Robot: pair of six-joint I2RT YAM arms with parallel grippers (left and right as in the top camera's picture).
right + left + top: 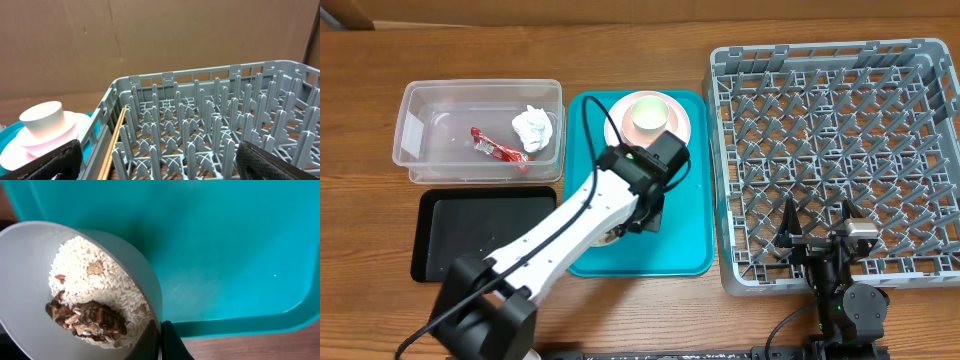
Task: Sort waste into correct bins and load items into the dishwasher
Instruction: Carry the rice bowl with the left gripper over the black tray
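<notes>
Whitish bowl (30,280) of rice (112,287) and brown scraps (87,320) is clamped by its rim in the left gripper (160,342) above the teal tray (670,230). The black tray (485,225) lies just leftward, on this arm's side. The right gripper (817,225), fingers spread wide, hangs at the dish rack (840,120).

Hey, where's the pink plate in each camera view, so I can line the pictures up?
Overhead: the plate is at top centre, on the teal tray, with the cup on it.
Left wrist: not in it; only the bowl of rice above the tray.
Right wrist: lower left, left of the rack.
Shared landmark: the tray, a teal sliver at the right wrist's left edge.
</notes>
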